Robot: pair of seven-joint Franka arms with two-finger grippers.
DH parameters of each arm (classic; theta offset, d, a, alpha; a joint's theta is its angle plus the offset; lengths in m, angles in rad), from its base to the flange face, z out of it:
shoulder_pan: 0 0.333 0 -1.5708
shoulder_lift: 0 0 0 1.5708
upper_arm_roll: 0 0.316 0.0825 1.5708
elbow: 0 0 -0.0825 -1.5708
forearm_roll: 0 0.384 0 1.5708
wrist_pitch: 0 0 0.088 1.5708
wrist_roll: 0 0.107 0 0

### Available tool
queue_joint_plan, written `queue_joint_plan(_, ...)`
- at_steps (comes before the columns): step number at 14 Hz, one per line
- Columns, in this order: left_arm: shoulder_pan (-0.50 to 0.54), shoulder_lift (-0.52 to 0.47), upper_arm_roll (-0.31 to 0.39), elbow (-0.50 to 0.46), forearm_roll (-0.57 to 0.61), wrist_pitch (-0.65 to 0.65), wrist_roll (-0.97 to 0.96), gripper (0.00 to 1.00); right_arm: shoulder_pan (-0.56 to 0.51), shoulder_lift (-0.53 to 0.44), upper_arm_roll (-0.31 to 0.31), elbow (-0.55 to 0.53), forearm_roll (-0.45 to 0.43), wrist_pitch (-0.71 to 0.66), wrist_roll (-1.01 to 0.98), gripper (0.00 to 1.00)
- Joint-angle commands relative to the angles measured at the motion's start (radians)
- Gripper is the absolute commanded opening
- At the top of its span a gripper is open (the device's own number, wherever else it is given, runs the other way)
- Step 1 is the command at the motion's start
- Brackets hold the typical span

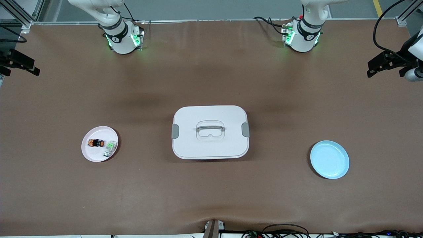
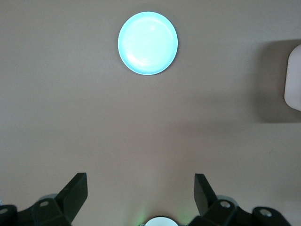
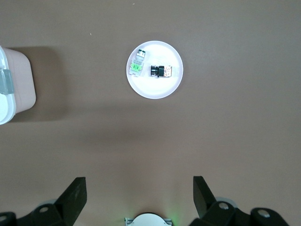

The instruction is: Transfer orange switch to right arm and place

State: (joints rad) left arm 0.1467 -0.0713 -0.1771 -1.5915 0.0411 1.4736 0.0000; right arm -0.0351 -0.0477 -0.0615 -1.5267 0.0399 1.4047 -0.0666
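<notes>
Orange switch (image 1: 96,143) lies on its side on the pink plate (image 1: 89,152), toward the right arm's end of the table. Just beside it on the same plate: a green-and-clear part (image 1: 110,146). In the right wrist view the switch (image 3: 161,71) and the part (image 3: 138,65) sit side by side on the plate (image 3: 155,89), apart from each other.

White lidded box (image 1: 210,132) with grey side clips and a handle on top stands mid-table, between the two plates. Blue plate (image 1: 329,159) sits toward the left arm's end, nothing on it.

Left gripper (image 2: 141,197) hangs high over bare table above its own base, jaws spread wide, holding nothing; blue plate (image 2: 147,43) shows below it. Right gripper (image 3: 140,200) likewise high above its base, jaws spread wide, holding nothing.

Both arms wait, well apart from the switch.
</notes>
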Motion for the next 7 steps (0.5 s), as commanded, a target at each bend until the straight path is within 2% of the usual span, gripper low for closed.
queue_joint_plan(1,0.004,-0.007,-0.002,0.002,-0.012,0.004,0.015,1.0,0.012,-0.026,0.0,-0.039,0.009,0.031,0.033,1.0)
queue_joint_plan(7,0.005,0.018,-0.002,0.048,-0.013,0.002,0.023,1.0,0.017,-0.023,0.0,-0.052,0.009,0.072,0.037,1.0)
